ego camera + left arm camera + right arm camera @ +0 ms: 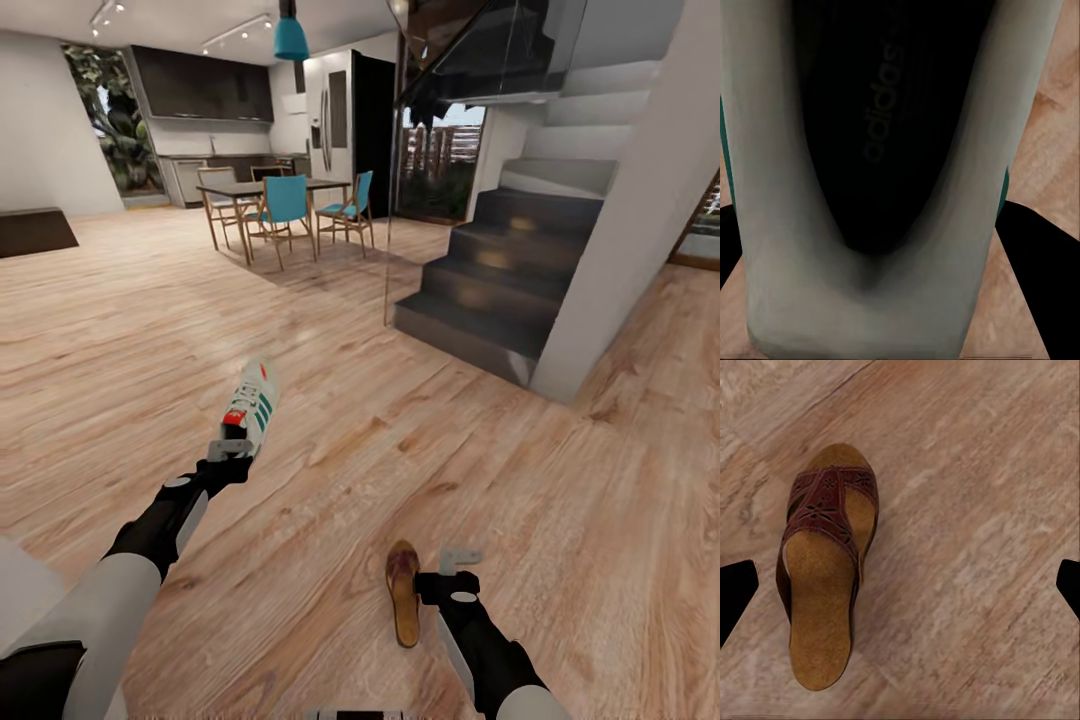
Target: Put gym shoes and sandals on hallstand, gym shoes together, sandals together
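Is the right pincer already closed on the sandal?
No. The right pincer is open beside the sandal, which lies untouched on the floor.

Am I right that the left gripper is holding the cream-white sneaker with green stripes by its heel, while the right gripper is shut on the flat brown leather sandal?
Not quite. The right gripper is not shut on the flat brown leather sandal: in the right wrist view its fingers stand wide apart, and the sandal lies on the wood-plank floor. The left gripper does hold the cream-white sneaker with green stripes by its heel.
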### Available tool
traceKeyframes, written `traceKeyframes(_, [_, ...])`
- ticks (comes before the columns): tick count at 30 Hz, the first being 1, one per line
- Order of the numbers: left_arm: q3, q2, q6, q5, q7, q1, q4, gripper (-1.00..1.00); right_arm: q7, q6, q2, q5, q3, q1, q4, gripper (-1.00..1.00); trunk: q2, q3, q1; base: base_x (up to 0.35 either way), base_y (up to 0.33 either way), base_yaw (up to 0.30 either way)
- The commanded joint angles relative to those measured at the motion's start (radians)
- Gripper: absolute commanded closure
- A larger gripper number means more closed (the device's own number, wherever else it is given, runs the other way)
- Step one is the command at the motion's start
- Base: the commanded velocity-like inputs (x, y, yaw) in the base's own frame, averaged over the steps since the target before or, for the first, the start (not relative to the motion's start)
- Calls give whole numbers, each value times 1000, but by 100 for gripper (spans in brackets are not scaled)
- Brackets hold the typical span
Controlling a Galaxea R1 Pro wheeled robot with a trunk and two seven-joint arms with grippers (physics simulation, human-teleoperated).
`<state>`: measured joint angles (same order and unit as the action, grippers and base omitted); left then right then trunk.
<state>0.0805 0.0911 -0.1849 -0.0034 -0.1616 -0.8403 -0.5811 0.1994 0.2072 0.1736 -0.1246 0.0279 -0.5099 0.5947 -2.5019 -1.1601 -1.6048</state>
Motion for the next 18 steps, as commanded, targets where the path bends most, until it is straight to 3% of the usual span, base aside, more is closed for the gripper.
traceKeyframes(1, [5, -1, -7, 0, -7, 0, -2, 100, 0, 8, 1, -10, 3, 0, 2, -100, -1, -6, 0, 0, 0, 146])
traceKeyframes(10, [5, 0, -7, 0, -7, 2, -2, 100, 0, 8, 1, -10, 3, 0, 2, -100, -3, -54, -4, 0, 0, 160])
traceKeyframes(18, [5, 0, -5, 0, -6, 6, -2, 100, 0, 8, 1, -10, 4, 0, 2, -100, -3, -65, -4, 0, 0, 165])
